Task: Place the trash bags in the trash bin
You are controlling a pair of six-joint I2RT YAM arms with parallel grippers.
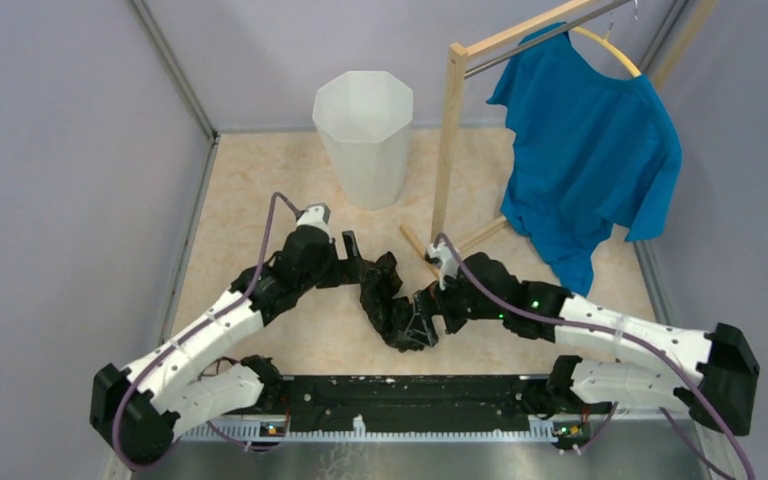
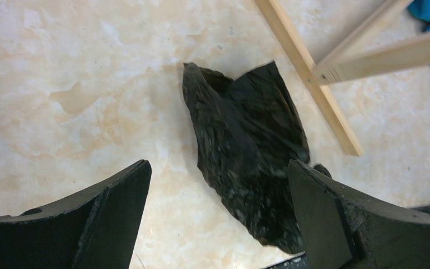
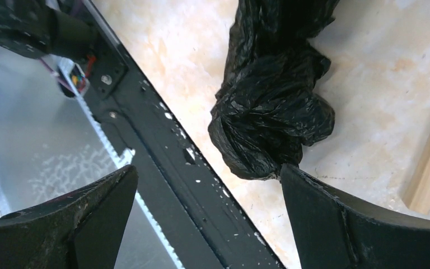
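The black trash bag (image 1: 392, 300) lies crumpled on the beige table between my two grippers. The white faceted trash bin (image 1: 363, 135) stands upright and empty at the back. My left gripper (image 1: 353, 258) is open at the bag's left end. In the left wrist view the bag (image 2: 246, 145) lies ahead, close to the right finger (image 2: 325, 213), with the gripper (image 2: 218, 168) wide open. My right gripper (image 1: 428, 303) is open at the bag's right end. In the right wrist view the bunched bag (image 3: 271, 112) lies below and ahead of the right fingertip (image 3: 297, 185), and the gripper (image 3: 208, 171) holds nothing.
A wooden rack (image 1: 448, 140) with a blue shirt (image 1: 590, 150) stands right of the bin. Its foot bars (image 2: 313, 73) lie on the table just beyond the bag. The black mounting rail (image 1: 410, 390) runs along the near edge, close under the right gripper (image 3: 162, 151).
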